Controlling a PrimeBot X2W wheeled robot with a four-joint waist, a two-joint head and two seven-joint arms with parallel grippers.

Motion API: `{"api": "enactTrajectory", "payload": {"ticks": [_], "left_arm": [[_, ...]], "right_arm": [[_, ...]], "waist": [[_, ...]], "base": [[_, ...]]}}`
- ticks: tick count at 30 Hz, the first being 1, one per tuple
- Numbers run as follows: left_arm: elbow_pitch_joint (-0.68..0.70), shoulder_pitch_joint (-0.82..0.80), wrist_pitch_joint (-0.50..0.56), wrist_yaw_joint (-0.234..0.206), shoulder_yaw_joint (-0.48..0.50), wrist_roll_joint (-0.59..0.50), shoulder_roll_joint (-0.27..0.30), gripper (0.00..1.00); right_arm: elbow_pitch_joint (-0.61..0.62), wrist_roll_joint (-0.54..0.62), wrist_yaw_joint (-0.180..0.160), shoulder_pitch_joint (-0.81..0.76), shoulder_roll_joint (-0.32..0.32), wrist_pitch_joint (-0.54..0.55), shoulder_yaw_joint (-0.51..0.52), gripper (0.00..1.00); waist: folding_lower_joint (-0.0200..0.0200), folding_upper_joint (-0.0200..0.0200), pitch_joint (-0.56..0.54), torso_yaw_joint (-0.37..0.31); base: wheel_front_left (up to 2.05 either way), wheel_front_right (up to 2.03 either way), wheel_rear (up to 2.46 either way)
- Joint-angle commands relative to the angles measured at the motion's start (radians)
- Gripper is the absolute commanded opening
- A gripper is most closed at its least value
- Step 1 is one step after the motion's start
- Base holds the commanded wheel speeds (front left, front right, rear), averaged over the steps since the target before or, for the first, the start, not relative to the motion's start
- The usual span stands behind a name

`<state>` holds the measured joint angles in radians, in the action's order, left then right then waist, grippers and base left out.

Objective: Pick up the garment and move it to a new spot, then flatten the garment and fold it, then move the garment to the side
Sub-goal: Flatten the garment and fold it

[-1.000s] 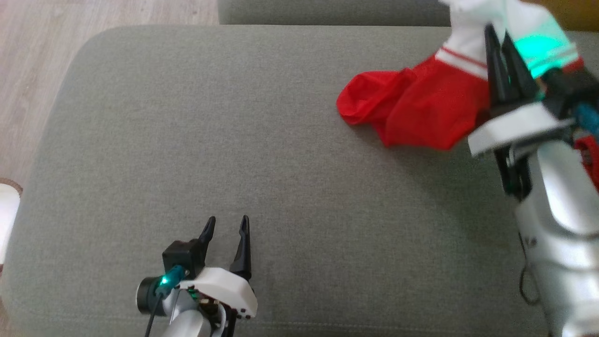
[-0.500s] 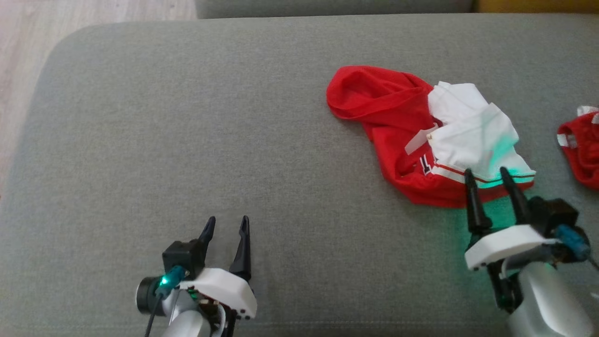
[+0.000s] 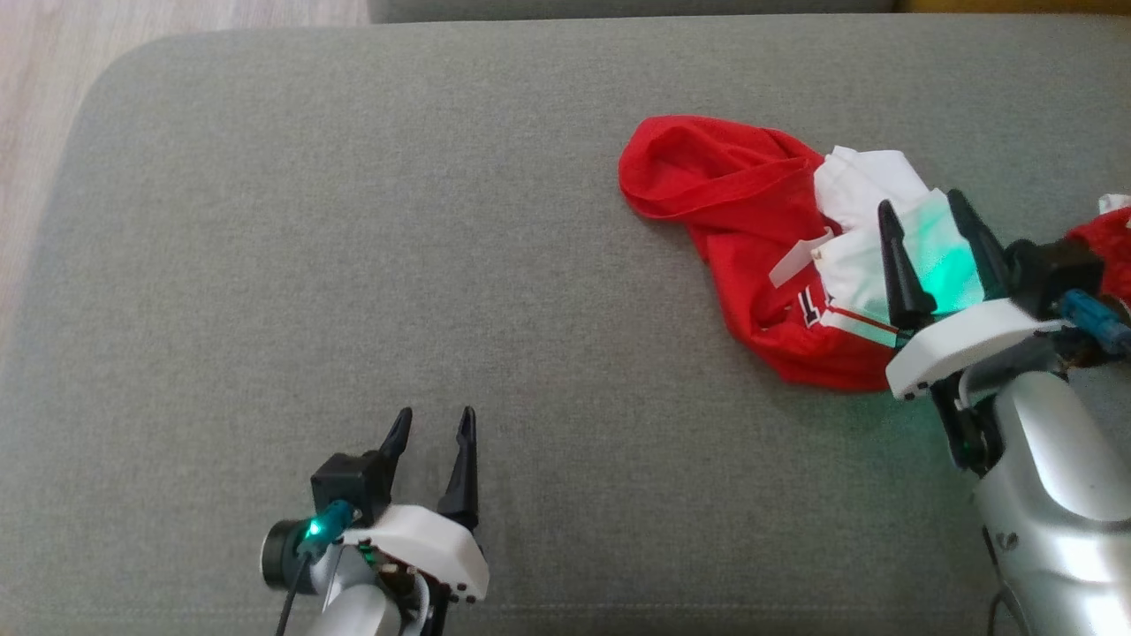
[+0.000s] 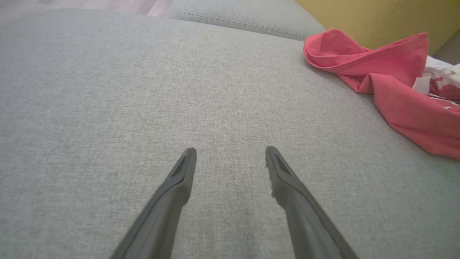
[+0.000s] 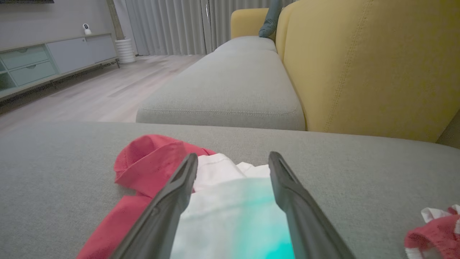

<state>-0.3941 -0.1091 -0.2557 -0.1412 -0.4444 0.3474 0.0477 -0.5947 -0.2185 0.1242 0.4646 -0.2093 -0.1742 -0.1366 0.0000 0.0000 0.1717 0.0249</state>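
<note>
One crumpled red-white garment (image 3: 751, 230) on cushion (image 3: 353, 221), second red piece (image 3: 1100, 237) right of it; left gripper (image 3: 433, 422), right gripper (image 3: 921, 205): fingers apart, empty.

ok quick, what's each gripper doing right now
Left gripper: open, empty, above the cushion.
Right gripper: open over the garment, gripping nothing.

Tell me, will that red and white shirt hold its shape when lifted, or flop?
Probably flop: the shirt lies crumpled in soft folds on the cushion, so it would likely droop from wherever it is pinched. It looks thin, so probably light. Pushed, it would likely bunch up rather than slide.
</note>
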Motion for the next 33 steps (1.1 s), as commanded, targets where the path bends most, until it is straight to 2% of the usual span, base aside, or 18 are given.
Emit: {"api": "enactTrajectory", "payload": {"ticks": [1,9,10,11,12,23,30,33], "left_arm": [[0.025,-0.04,-0.006,-0.007,0.022,0.006,0.003,1.0],[0.029,-0.045,-0.006,-0.012,0.02,0.009,0.003,1.0],[0.029,-0.047,-0.006,-0.012,0.021,0.008,0.003,1.0],[0.03,-0.048,-0.006,-0.012,0.021,0.007,0.003,1.0],[0.031,-0.05,-0.006,-0.012,0.021,0.005,0.003,1.0],[0.032,-0.041,-0.006,-0.01,0.028,0.002,0.003,1.0],[0.031,-0.029,-0.006,-0.003,0.027,0.007,0.003,1.0],[0.031,-0.032,-0.006,0.0,0.018,0.009,0.003,1.0]], "right_arm": [[0.012,0.003,0.007,0.017,-0.012,0.008,-0.023,1.0],[-0.055,0.026,0.007,0.029,-0.005,0.018,-0.022,1.0],[-0.063,0.032,0.007,0.033,-0.004,0.02,-0.023,0.76],[-0.07,0.034,0.007,0.037,-0.002,0.021,-0.022,0.28],[-0.075,0.034,0.007,0.042,0.001,0.017,-0.02,0.0],[-0.059,0.044,0.007,0.046,0.006,-0.065,0.005,0.0],[0.062,0.02,0.007,0.036,-0.004,-0.086,0.049,0.0],[0.11,0.029,0.007,0.09,-0.033,-0.087,0.019,0.0]], "waist": [[0.0,0.0,0.005,0.007],[0.0,0.0,0.02,0.023],[0.0,0.0,0.023,0.024],[0.0,0.0,0.025,0.024],[0.0,0.0,0.028,0.025],[0.0,0.0,0.004,0.015],[0.0,0.0,-0.023,0.004],[0.0,0.0,-0.025,0.017]], "base": [[0.0,0.0,0.0],[0.0,0.0,0.0],[0.0,0.0,0.0],[0.0,0.0,0.0],[0.0,0.0,0.0],[0.0,0.0,0.0],[0.0,0.0,0.0],[0.0,0.0,0.0]]}}
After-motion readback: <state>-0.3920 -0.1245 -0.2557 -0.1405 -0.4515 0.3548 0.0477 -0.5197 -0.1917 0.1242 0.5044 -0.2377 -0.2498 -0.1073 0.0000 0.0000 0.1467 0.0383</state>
